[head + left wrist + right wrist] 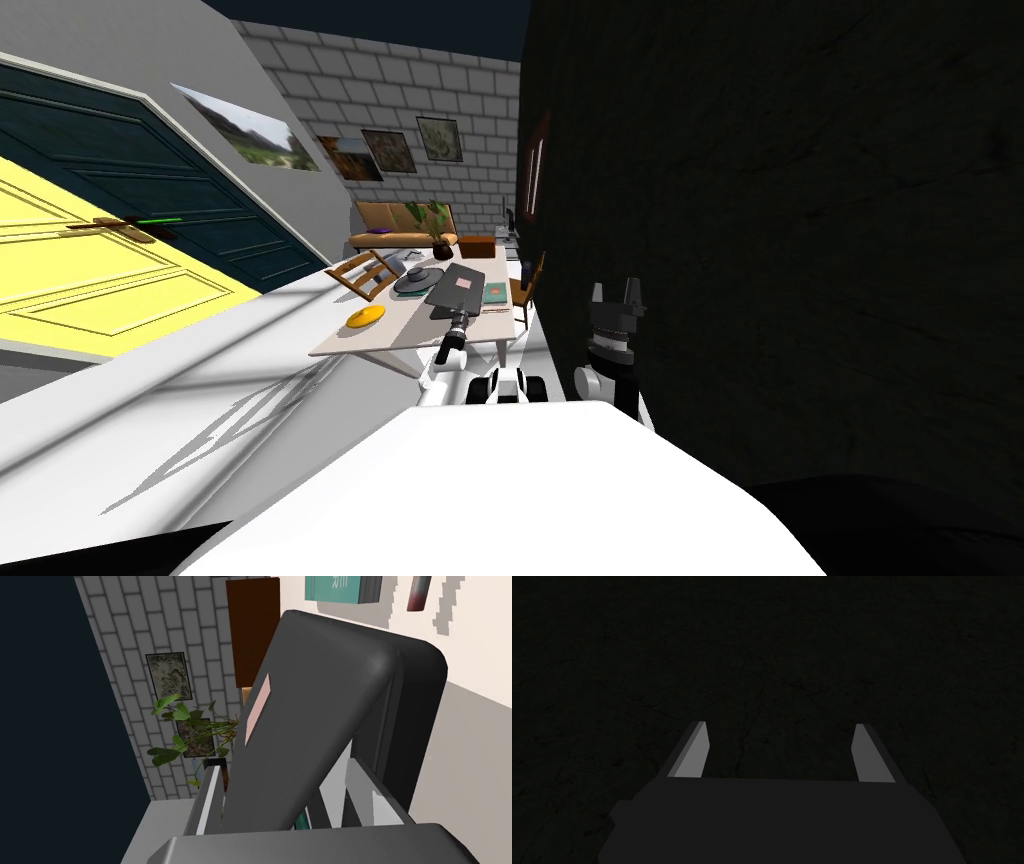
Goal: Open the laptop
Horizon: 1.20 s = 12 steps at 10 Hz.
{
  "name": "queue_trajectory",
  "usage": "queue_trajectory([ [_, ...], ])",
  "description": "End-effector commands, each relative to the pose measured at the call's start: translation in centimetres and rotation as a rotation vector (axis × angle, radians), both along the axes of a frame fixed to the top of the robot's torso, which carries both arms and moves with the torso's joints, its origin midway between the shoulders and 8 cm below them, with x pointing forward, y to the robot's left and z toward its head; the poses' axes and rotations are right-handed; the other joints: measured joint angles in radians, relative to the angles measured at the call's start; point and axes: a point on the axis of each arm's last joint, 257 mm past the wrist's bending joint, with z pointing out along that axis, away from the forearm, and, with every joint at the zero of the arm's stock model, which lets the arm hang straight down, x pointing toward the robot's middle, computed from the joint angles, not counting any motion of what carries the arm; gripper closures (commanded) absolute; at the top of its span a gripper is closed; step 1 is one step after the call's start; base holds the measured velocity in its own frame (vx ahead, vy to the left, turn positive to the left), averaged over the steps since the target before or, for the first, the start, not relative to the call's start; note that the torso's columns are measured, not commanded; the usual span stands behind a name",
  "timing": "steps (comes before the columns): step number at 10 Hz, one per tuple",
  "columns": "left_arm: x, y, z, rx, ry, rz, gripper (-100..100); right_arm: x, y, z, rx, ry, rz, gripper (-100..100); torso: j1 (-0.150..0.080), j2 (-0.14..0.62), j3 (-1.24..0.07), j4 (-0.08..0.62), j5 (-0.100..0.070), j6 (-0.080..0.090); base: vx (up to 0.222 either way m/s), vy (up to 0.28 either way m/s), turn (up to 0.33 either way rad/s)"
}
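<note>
left gripper at the laptop lid, lid part raised

the laptop (pixel 458 285) lies on the pale table (pixel 400 335), about mid-table, between a grey round dish (pixel 418 280) and a teal book (pixel 495 293). a yellow plate (pixel 366 316) sits nearer the table's front corner, well apart from the laptop. a wooden chair (pixel 365 272) stands at the table's left side.

the left arm reaches over the near table edge, with the left gripper (pixel 460 316) at the laptop's near end.

left wrist view: the laptop (pixel 310 726) is dark grey, and its lid, with a pink patch (pixel 257 708) on it, is tilted up off the base, so a wedge of gap shows between the two. the lid's near edge sits between the fingers (pixel 205 806) of the left gripper (pixel 282 766). the fingers stand wide apart, not clamped. one finger is right beside the lid; whether it touches cannot be told from this angle. the book (pixel 332 588) lies beyond the laptop, and a leafy plant (pixel 185 731) shows past the lid against a grey brick wall.

the right gripper (pixel 614 295) is held up to the right of the table, close to a dark wall (pixel 780 250). right wrist view: right gripper (pixel 779 726) fingers apart, nothing between them, facing that dark wall (pixel 762 651).
</note>
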Motion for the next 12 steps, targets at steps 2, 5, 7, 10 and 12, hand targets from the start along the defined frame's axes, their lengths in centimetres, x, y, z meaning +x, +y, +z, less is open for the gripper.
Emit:
queue_trajectory([
  [2, 1.3, -0.2, 1.9, 0.008, 0.007, -0.005, -100, 0.0, 0.0, 0.0, 0.000, 0.000, 0.000, 0, 0.001, -0.004, -0.002, 0.000, 0.000, 0.000, -0.039, -0.015, 0.017],
  [5, 2.1, -0.3, 3.6, 0.009, 0.007, -0.009, -100, 0.0, 0.0, 0.0, 0.000, 0.000, 0.000, 0, 0.002, 0.000, -0.001, 0.000, 0.001, 0.000, -0.020, -0.002, 0.012],
  [7, 2.6, -0.4, 4.7, 0.009, 0.007, -0.012, -100, 0.0, 0.0, 0.0, 0.000, 0.000, 0.000, 0, 0.002, 0.000, 0.000, 0.001, 0.000, -0.001, -0.028, -0.002, 0.015],
  [10, 2.2, -0.3, 4.0, 0.009, 0.020, -0.010, 0, 0.0, 0.0, 0.0, 0.000, 0.000, 0.000, 0, 0.001, -0.001, 0.000, 0.001, 0.000, 0.000, -0.003, 0.000, 0.001],
  [12, 2.3, -0.3, 4.2, 0.009, 0.016, -0.010, 0, 0.0, 0.0, 0.0, 0.000, 0.000, 0.000, 0, 0.002, -0.002, -0.001, -0.001, 0.001, 0.000, 0.000, 0.000, 0.000],
])
